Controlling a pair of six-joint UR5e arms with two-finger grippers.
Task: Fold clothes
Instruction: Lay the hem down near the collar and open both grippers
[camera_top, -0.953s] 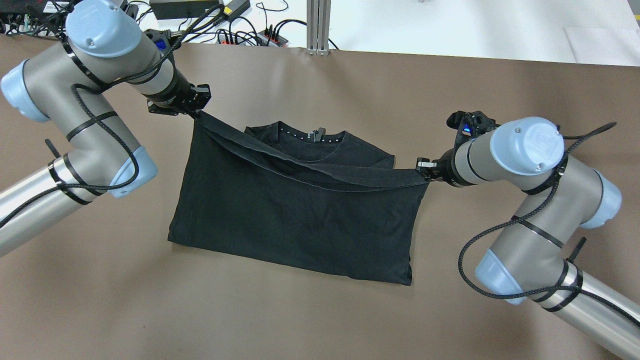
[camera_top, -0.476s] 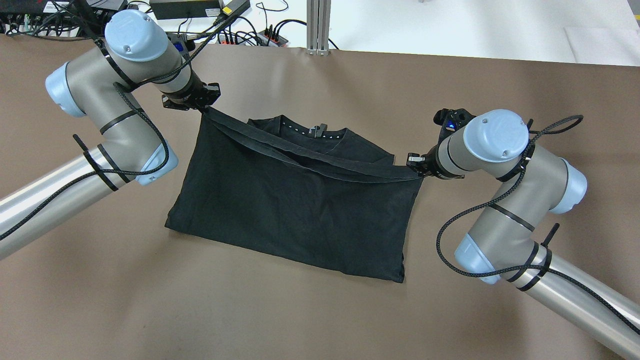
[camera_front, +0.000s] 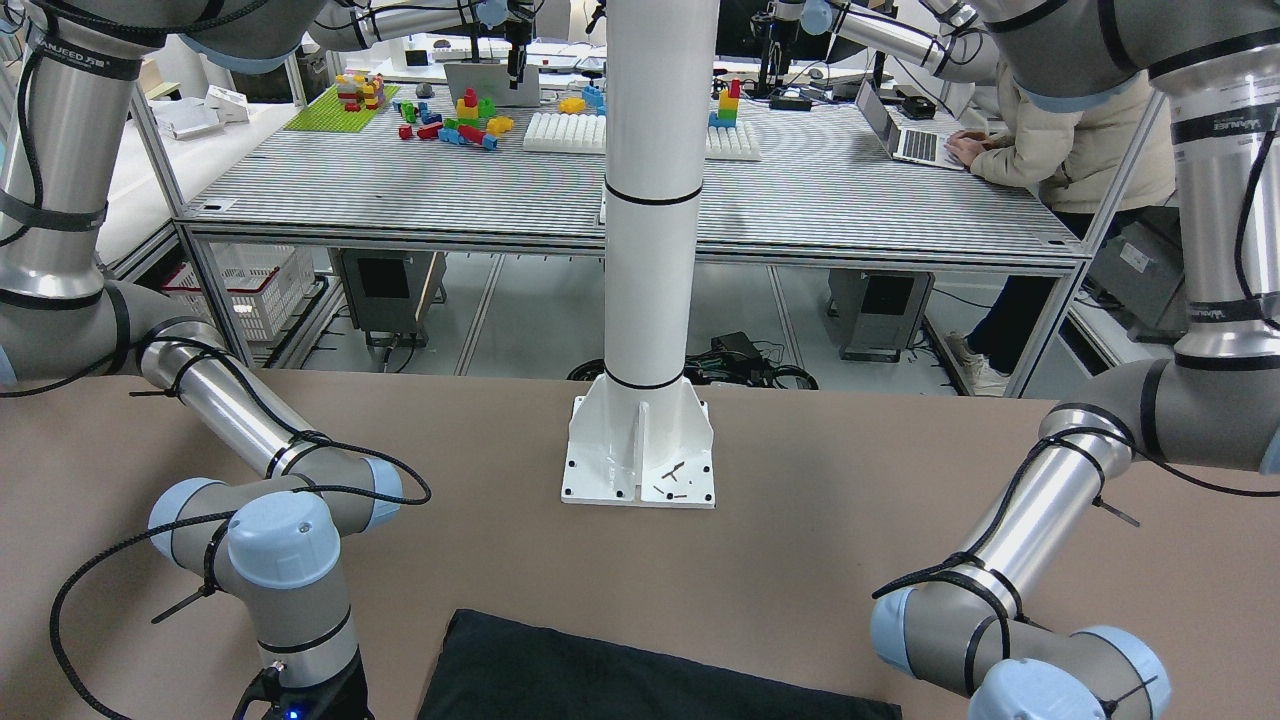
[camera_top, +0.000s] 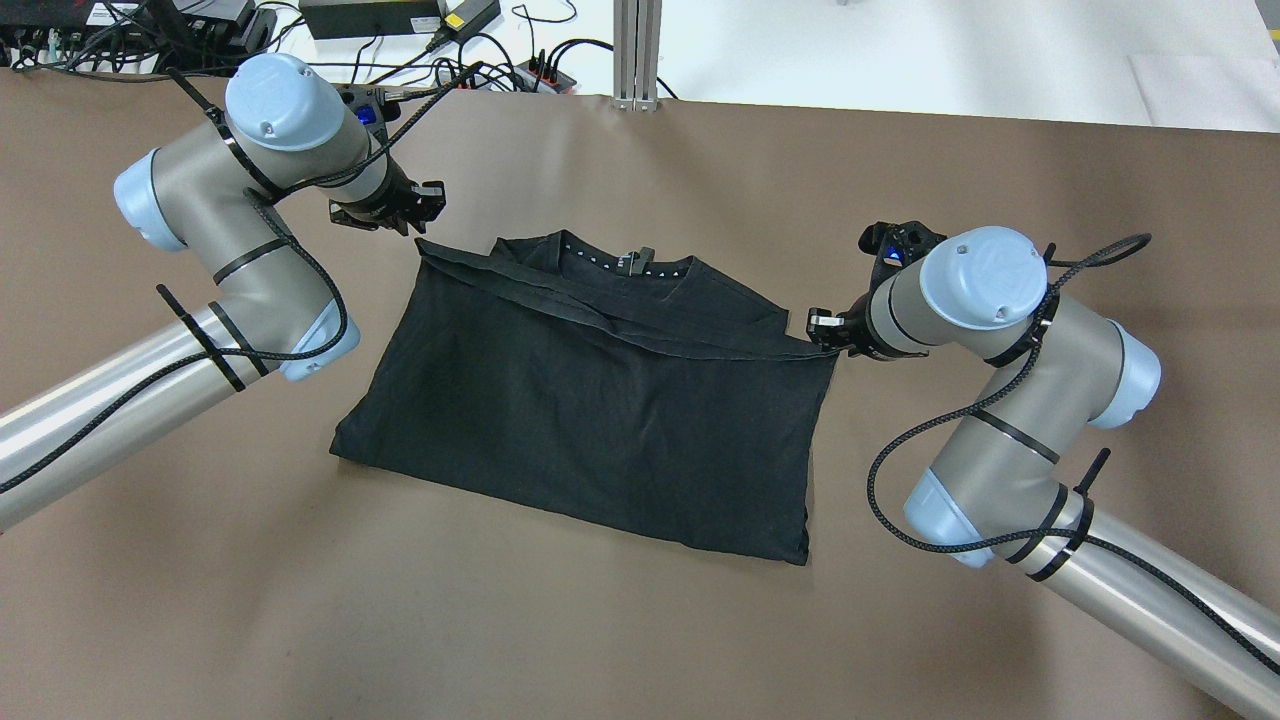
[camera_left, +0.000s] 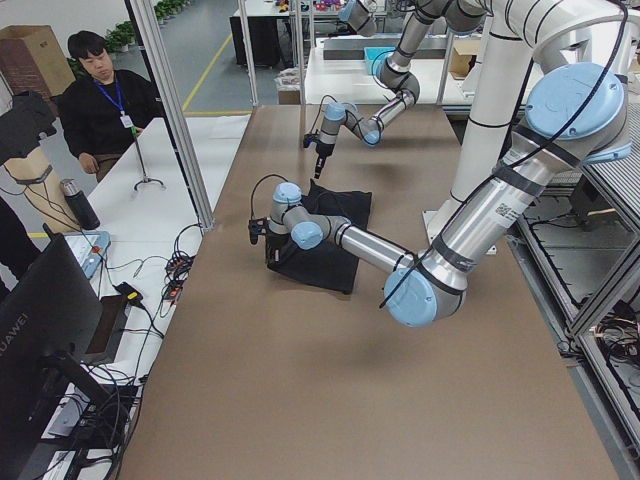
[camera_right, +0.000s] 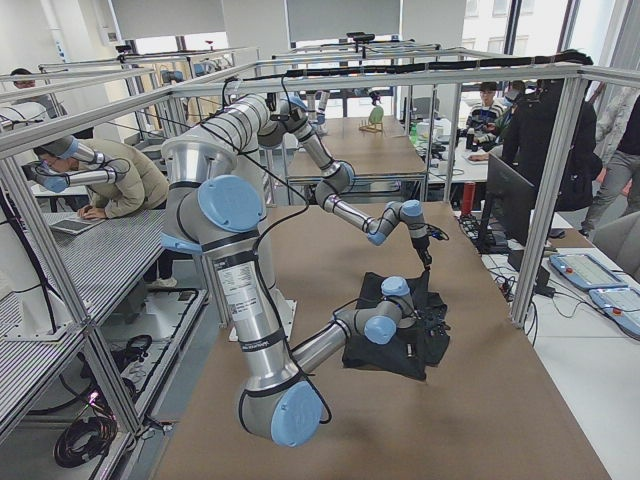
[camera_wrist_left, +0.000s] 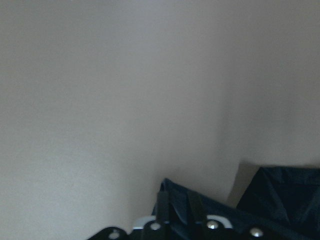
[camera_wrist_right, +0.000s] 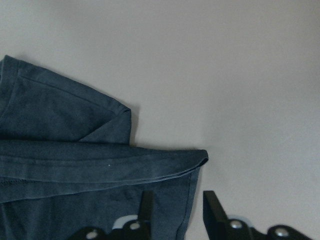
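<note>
The clothes (camera_top: 590, 430), a black T-shirt, lie folded on the brown table with the bottom half turned up toward the collar. My left gripper (camera_top: 415, 222) hovers at the fold's far left corner. In the dim left wrist view its fingers (camera_wrist_left: 162, 212) stand slightly apart over the clothes (camera_wrist_left: 280, 195), and I cannot tell whether they grip. My right gripper (camera_top: 822, 335) is at the right corner. In its wrist view it (camera_wrist_right: 177, 210) is open, fingers astride the edge of the clothes (camera_wrist_right: 65, 150) lying flat.
The white pillar (camera_front: 650, 250) stands on its base plate (camera_front: 640, 460) behind the clothes (camera_front: 600, 680). Cables and power strips (camera_top: 480, 70) line the table's far edge beside an aluminium post (camera_top: 637, 50). A person (camera_left: 100, 100) sits beyond that edge.
Both arms carried the raised hem forward and down. The sagging fold now lies flat across the shirt below the collar, and the left gripper has moved slightly right.
</note>
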